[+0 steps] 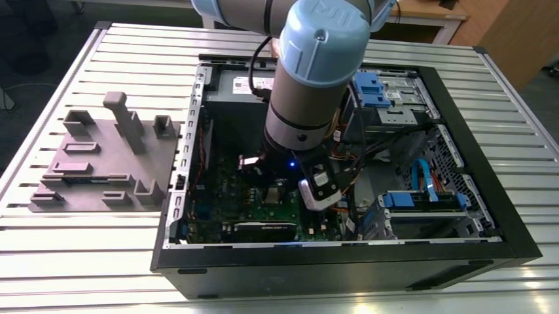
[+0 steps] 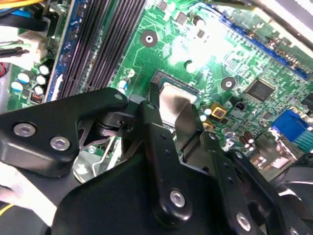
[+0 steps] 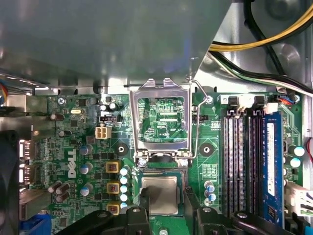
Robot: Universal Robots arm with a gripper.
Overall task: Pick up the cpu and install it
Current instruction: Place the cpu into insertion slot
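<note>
The gripper straddled the cpu, which lay flat in the socket on the green motherboard; whether it clamped the chip or only flanked it could not be told. Just beyond the socket, the metal load bracket stood swung open with its wire lever raised beside it. A row of yellow-topped parts sat near one side of the socket, and the long black memory slots ran along the other. Yellow and black cables crossed above the slots, well apart from the socket. In the exterior view the arm reached down into the open computer case, with a grey fixture plate on the slatted table outside it.
</note>
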